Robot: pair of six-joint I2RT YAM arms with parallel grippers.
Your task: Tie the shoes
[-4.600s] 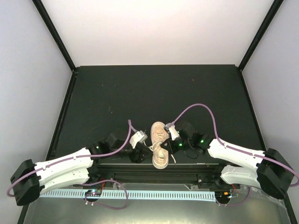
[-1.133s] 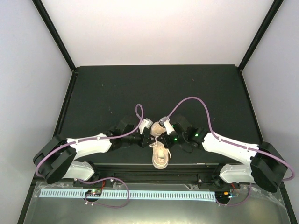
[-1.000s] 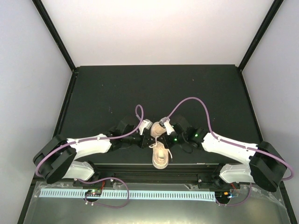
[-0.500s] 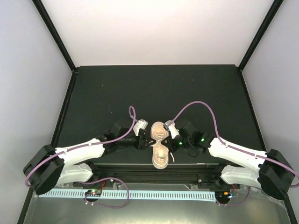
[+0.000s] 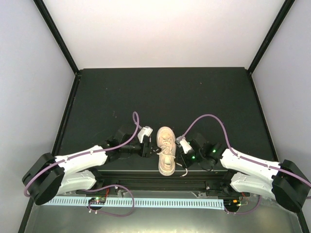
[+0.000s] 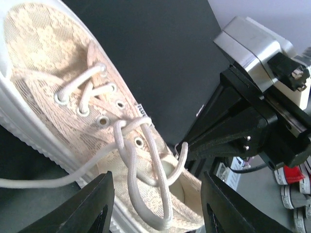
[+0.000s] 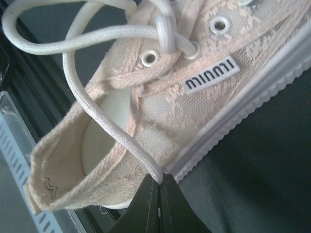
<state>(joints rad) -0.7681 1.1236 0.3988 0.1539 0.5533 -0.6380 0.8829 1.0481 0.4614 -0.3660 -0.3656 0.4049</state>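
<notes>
The beige-pink shoe (image 5: 166,145) lies on the black mat, toe pointing away and heel at the near edge. Its off-white laces (image 6: 150,160) are crossed once over the tongue, and a loop hangs loose above the heel opening. My left gripper (image 5: 148,149) stands open just left of the shoe; in the left wrist view its fingers (image 6: 92,204) sit either side of the loop without touching it. My right gripper (image 5: 177,160) is at the shoe's right side near the heel, shut on a lace strand (image 7: 107,131) at its fingertips (image 7: 159,187).
The black mat (image 5: 160,97) extends far behind the shoe, bounded by black corner posts and pale walls. A black rail (image 5: 160,177) and a white slotted strip (image 5: 146,201) run along the near edge. Purple cables (image 5: 206,118) arch over both wrists.
The left gripper has opened, let go of the lace and drawn back left of the shoe. The right gripper, still shut on its strand, has pulled right and toward the near edge.
</notes>
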